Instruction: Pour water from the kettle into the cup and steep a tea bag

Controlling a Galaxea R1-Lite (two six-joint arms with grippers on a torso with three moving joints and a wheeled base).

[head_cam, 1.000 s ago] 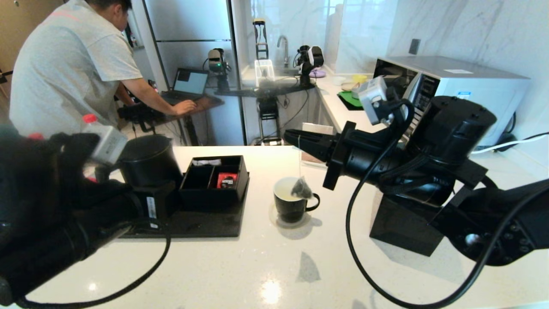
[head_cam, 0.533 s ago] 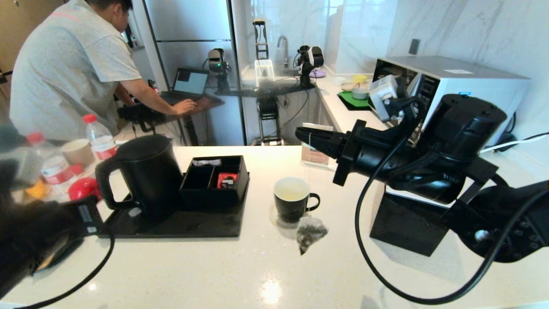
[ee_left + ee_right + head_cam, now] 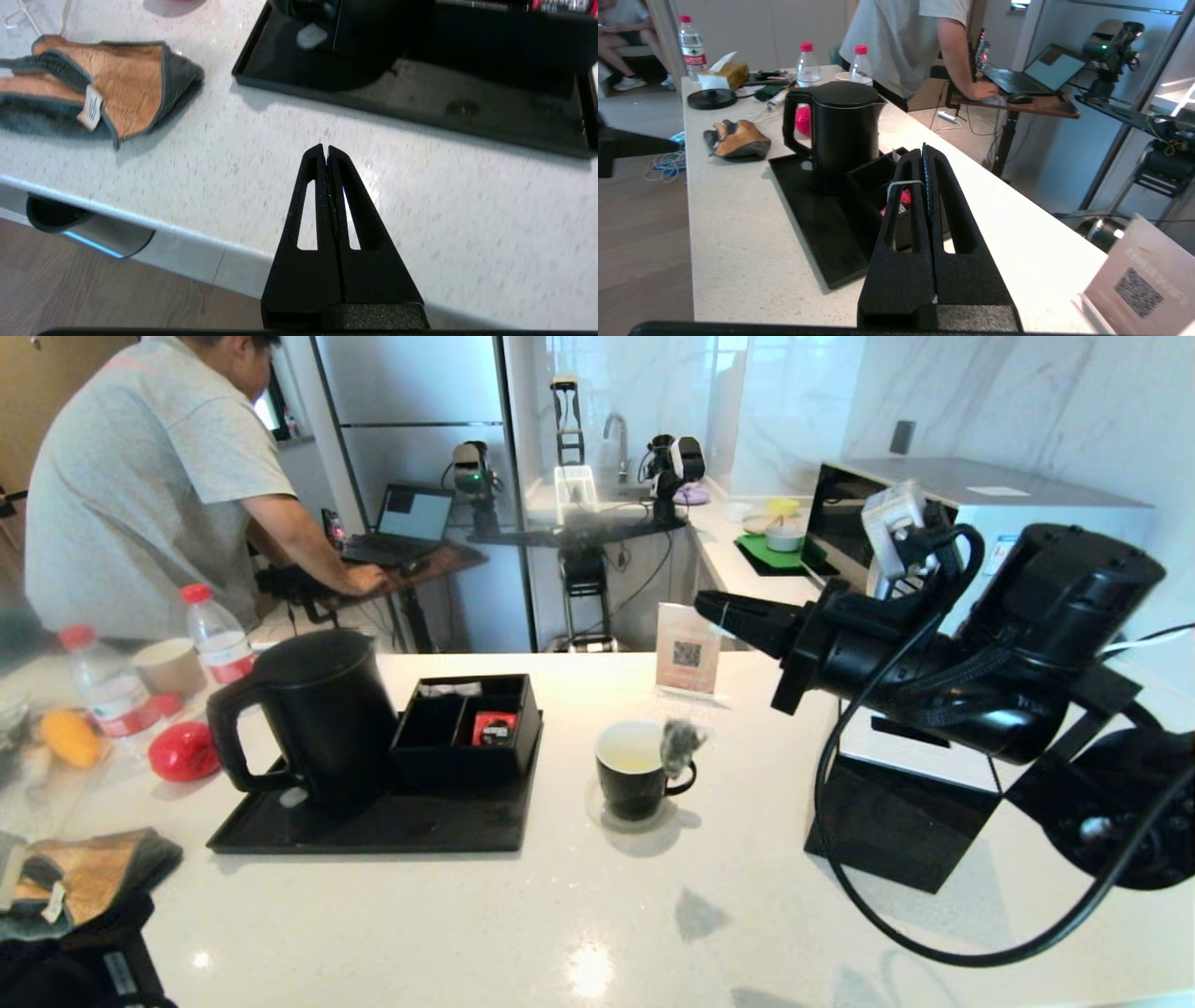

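Note:
The black kettle (image 3: 317, 714) stands upright on the black tray (image 3: 373, 829), also in the right wrist view (image 3: 845, 126). The black cup (image 3: 635, 775) sits right of the tray with pale water (image 3: 632, 763) inside. The grey tea bag (image 3: 681, 741) hangs in the air at the cup's right rim, above its handle, outside the water. My right gripper (image 3: 711, 606) is above and right of the cup, shut (image 3: 924, 150) on the tea bag's white string (image 3: 903, 183). My left gripper (image 3: 325, 148) is shut and empty, low over the counter's front edge.
A compartment box (image 3: 467, 723) with a red packet (image 3: 492, 726) sits on the tray. Bottles (image 3: 217, 633), a paper cup (image 3: 168, 667) and fruit (image 3: 184, 751) stand far left. A folded cloth (image 3: 107, 88), a QR sign (image 3: 688, 658), a black box (image 3: 896, 821) and a person (image 3: 149, 476) are nearby.
My left arm has drawn back from the kettle to the front left. The right gripper moved right; the tea bag swung outside the cup and now hangs at its right rim.

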